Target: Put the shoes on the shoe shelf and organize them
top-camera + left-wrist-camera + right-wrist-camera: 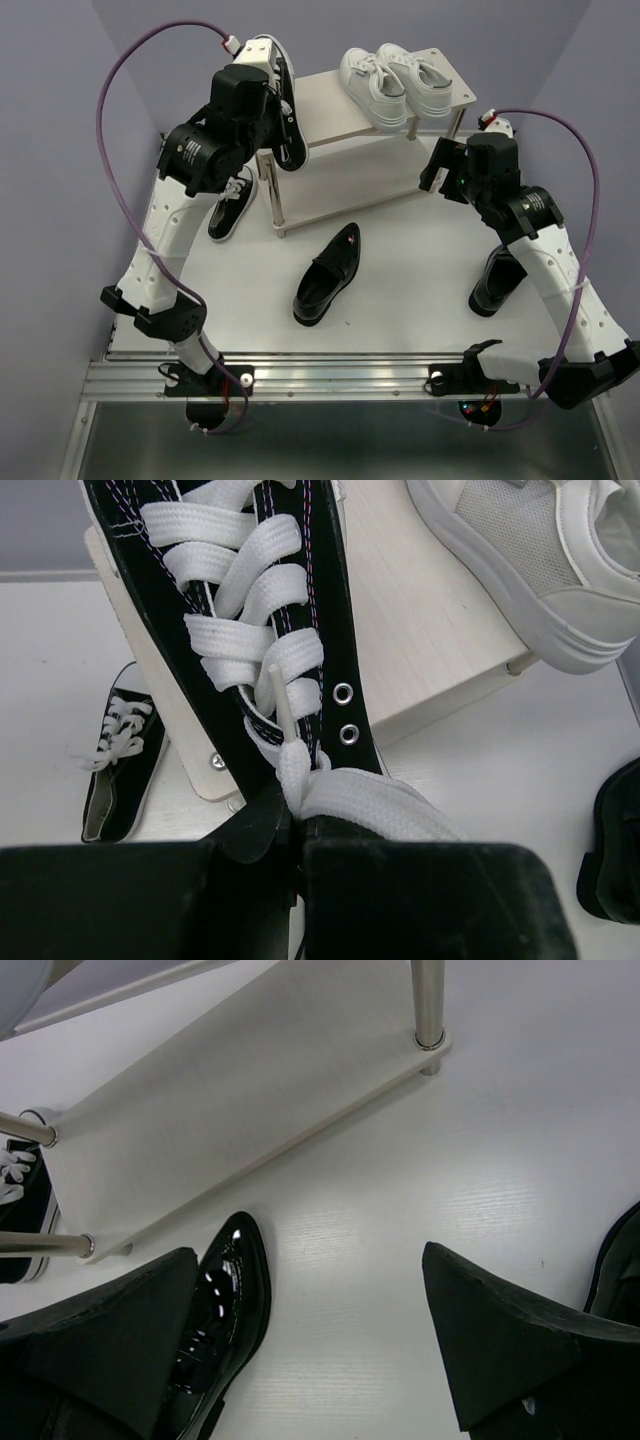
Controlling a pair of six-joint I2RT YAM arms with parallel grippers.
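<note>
Far left: one black canvas sneaker with white laces is laid on the white table, just beside the left legs of the rack.

The left gripper is clamped tight on the lace and tongue area of the second black canvas sneaker. That shoe is held tilted at the left end of the top board of the small two-tier shoe shelf, pale wood-grain boards on thin silver legs. Contact between shoe and board can't be confirmed.

The right end of the top tier is taken by the pair of white lace-up sneakers, set side by side.

One glossy black leather loafer is laid on the table in front of the shelf, near centre.

The right gripper is spread wide with nothing gripped, above the table near the shelf's right front leg.

The second glossy black loafer is on the table at far right, partly covered by the right arm.
</note>
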